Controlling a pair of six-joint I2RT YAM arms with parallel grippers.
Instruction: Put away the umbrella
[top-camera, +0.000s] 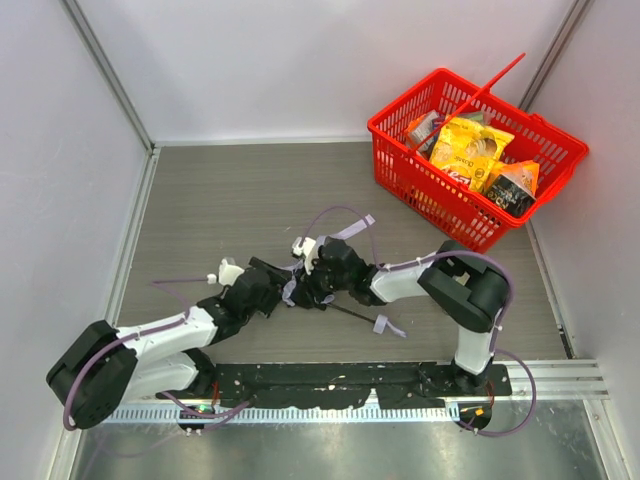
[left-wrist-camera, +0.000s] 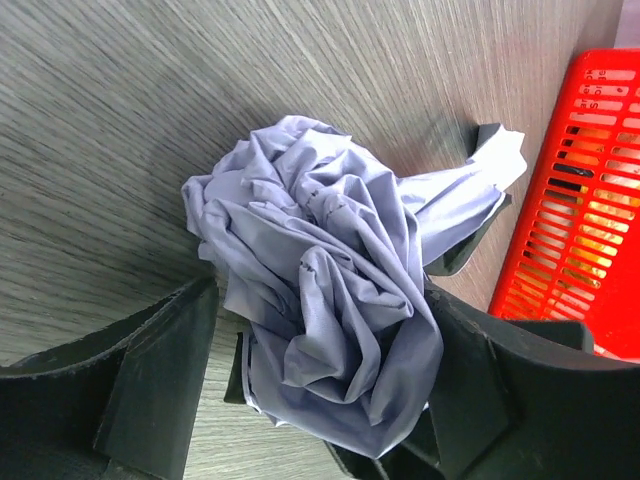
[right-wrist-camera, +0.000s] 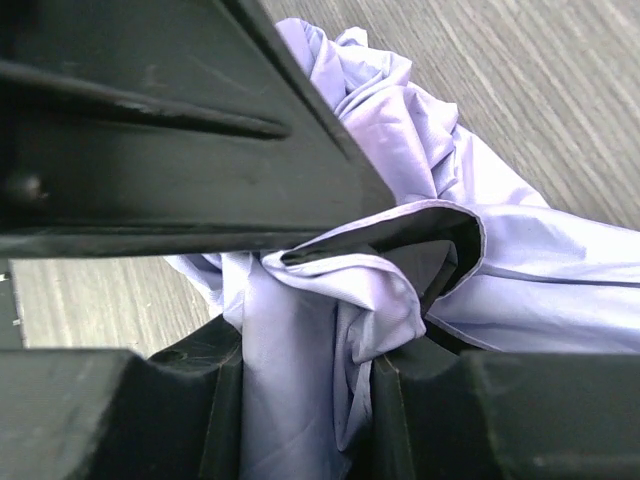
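The umbrella is a crumpled bundle of pale lavender fabric lying on the grey table. From above, only a scrap of its fabric and its thin black shaft show under the two meeting grippers. My left gripper straddles the bundle and is open. Its left finger stands apart from the cloth, while the right finger touches it. My right gripper is shut on a fold of umbrella fabric, which fills the gap between its fingers.
A red plastic basket holding several snack packets stands at the back right, its handle raised. Its slotted wall is close on the right in the left wrist view. White walls enclose the table on three sides.
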